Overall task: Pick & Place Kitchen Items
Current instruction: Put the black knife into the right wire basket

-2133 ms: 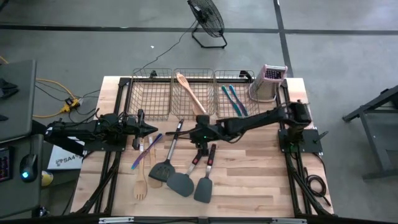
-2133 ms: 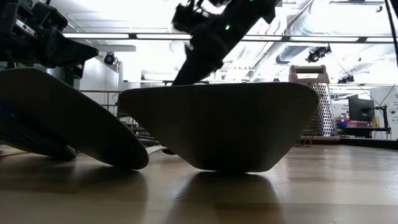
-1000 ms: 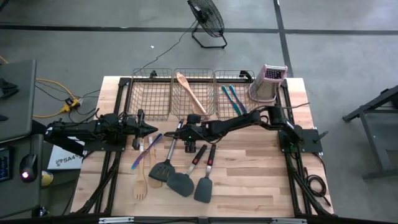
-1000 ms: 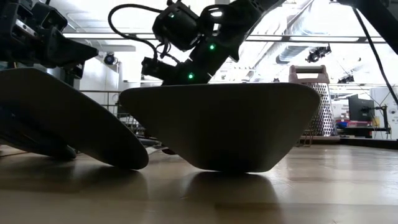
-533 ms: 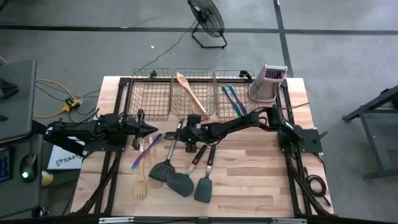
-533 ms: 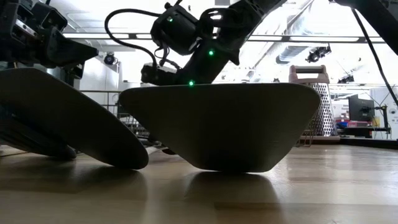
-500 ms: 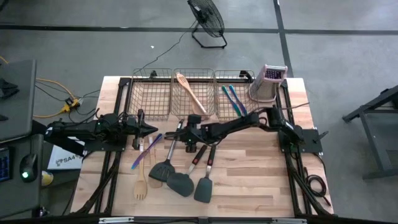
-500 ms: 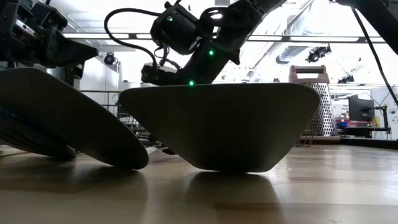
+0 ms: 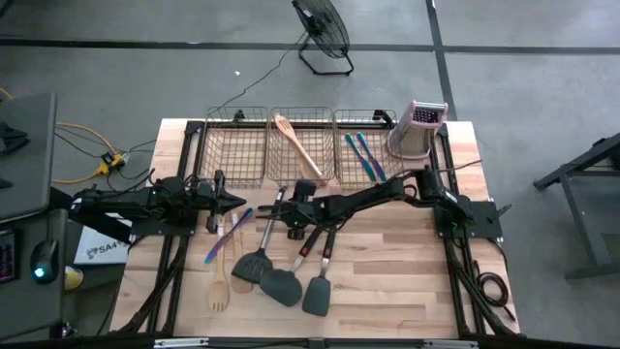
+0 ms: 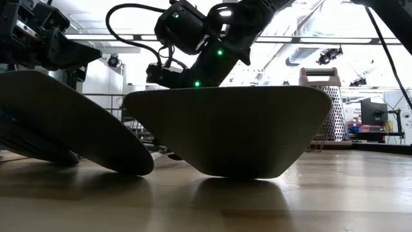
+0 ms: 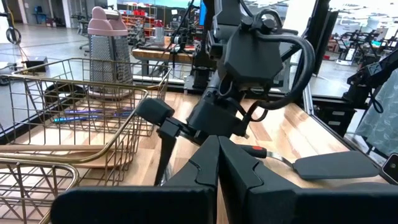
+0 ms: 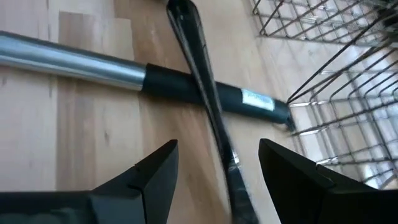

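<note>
The right gripper (image 9: pixel 288 211) is extended across the table to the handle ends of the utensils lying in front of the middle wire basket (image 9: pixel 303 145). Its jaws stand wide apart and hold nothing.

In the right wrist view, a slim black handle (image 12: pixel 208 106) runs between the two open fingers (image 12: pixel 146 177), roughly parallel to them, so the jaws straddle it across its narrow width. This handle lies crossed over a second utensil, the steel-shafted tool with a black grip (image 12: pixel 155 76), whose long axis runs nearly at right angles to the first.

The judgement: the coming closure turns on that alignment. The jaws bracket the slim handle rather than the steel shaft beneath, so a descent followed by closing should take the upper utensil alone.

The left gripper (image 9: pixel 235 201) waits near the table's left side, its fingers pressed together and empty; the right arm is the nearer tool.
</note>
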